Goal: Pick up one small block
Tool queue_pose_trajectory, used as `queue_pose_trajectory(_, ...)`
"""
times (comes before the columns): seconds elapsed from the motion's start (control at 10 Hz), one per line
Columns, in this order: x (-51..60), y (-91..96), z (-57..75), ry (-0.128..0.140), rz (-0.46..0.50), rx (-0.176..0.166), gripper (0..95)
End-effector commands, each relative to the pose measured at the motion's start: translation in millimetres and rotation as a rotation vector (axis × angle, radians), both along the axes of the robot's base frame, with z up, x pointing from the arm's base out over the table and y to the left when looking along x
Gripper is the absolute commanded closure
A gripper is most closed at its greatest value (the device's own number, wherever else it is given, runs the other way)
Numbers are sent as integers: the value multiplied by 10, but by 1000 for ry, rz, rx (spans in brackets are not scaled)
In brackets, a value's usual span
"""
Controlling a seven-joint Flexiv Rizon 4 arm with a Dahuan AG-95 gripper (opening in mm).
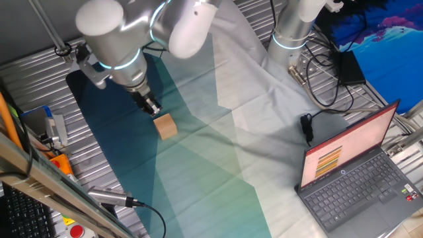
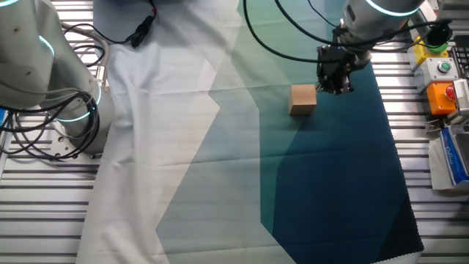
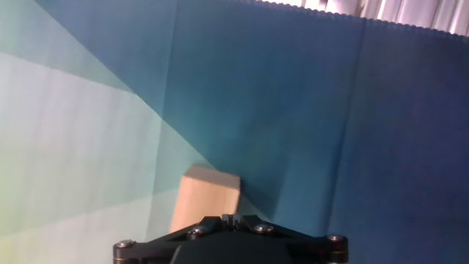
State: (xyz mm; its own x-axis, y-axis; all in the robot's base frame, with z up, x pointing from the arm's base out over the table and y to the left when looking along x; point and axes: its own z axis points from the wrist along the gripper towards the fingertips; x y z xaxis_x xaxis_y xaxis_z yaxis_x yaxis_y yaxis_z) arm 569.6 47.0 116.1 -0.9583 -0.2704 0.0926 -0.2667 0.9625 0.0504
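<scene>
The small block [image 1: 165,125] is a plain light-tan wooden cube lying on the blue-green cloth [image 1: 198,178]. It also shows in the other fixed view [image 2: 302,99] and at the bottom of the hand view [image 3: 205,205]. My gripper [image 1: 153,109] hangs just beside and slightly above the block, apart from it, on the dark-blue side of the cloth. It also shows in the other fixed view [image 2: 333,84]. In the hand view the gripper [image 3: 229,218] has its two fingertips pressed together with nothing between them, and the block sits just left of them.
An open laptop [image 1: 357,175] stands at the right. A second arm's base [image 1: 291,30] with cables is behind it. A button box [image 2: 443,81] and other gear sit beside the cloth's edge. A cable probe [image 1: 109,197] lies near the front left.
</scene>
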Motion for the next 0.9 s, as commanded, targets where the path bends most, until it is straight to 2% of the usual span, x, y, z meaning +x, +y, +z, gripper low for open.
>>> queue_pose_trajectory(0.1, -15, -8, 1, 12, 4, -3, 950)
queue_pose_trajectory(0.3, -82, -39, 20, 48, -11, 0, 950)
queue_pose_trajectory(0.5, -157, -59, 29, 51, -14, 1, 950)
queue_pose_trajectory(0.7, -291, -105, 33, 52, -21, 0, 950)
queue_pose_trajectory(0.9, -371, -187, 38, 81, -37, -1, 950)
